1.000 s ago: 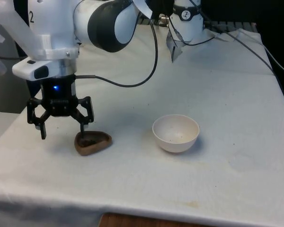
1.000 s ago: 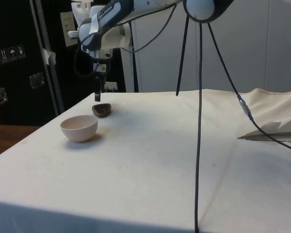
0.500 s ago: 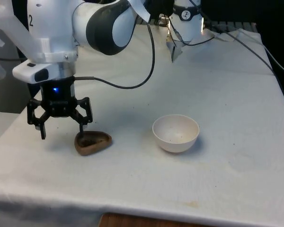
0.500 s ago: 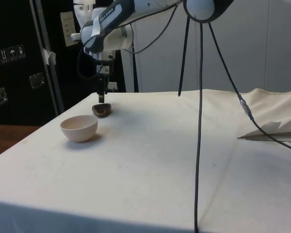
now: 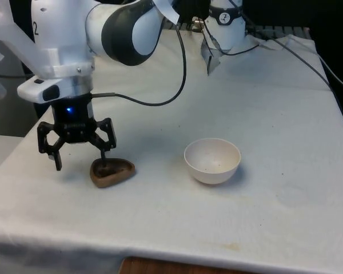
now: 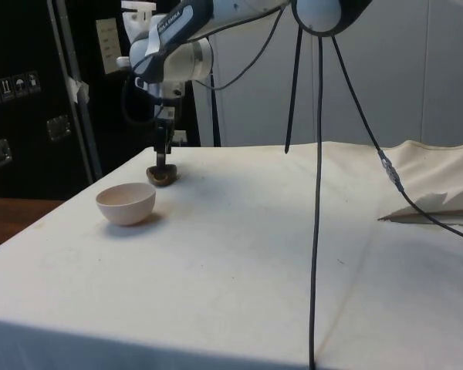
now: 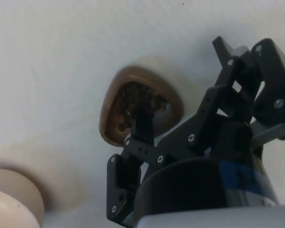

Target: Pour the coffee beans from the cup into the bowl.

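Hanging low over the small brown wooden cup (image 5: pixel 112 172) of coffee beans, the black two-finger gripper (image 5: pixel 80 161) is spreading wide, one finger dipping inside | cup is sitting on the white-cloth worktop (image 5: pixel 263 114) | round cream bowl (image 5: pixel 212 160) is sitting near, toward the front view's right

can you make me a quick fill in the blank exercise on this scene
1. The coffee beans lie in the ____ cup.
2. The white bowl is ____ of beans.
3. The gripper is ____, one finger dipping into the cup.
4. In the front view, the cup stands to the ____ of the bowl.

Missing words: brown; empty; open; left
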You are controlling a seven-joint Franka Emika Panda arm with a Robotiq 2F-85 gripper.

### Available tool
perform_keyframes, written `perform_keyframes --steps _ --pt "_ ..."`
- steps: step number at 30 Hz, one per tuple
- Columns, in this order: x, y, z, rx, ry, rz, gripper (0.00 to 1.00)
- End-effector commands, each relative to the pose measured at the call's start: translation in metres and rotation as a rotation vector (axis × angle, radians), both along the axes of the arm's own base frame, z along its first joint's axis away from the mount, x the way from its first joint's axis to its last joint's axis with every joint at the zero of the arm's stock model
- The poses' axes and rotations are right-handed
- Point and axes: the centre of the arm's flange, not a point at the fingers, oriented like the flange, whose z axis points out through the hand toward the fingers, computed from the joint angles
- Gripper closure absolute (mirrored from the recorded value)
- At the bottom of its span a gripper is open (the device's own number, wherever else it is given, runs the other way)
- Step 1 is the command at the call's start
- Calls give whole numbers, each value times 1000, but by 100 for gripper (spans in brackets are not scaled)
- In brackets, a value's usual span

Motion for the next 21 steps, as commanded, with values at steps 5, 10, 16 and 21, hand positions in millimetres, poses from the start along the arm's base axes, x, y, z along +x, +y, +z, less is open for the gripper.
perform_keyframes --steps 5,10,16,21 --pt "-1 0 -4 32 1 -2 0" --pt "-4 -3 -9 64 14 1 0" --pt "-4 -2 -8 65 19 1 0" --pt "-3 0 -9 66 21 2 0"
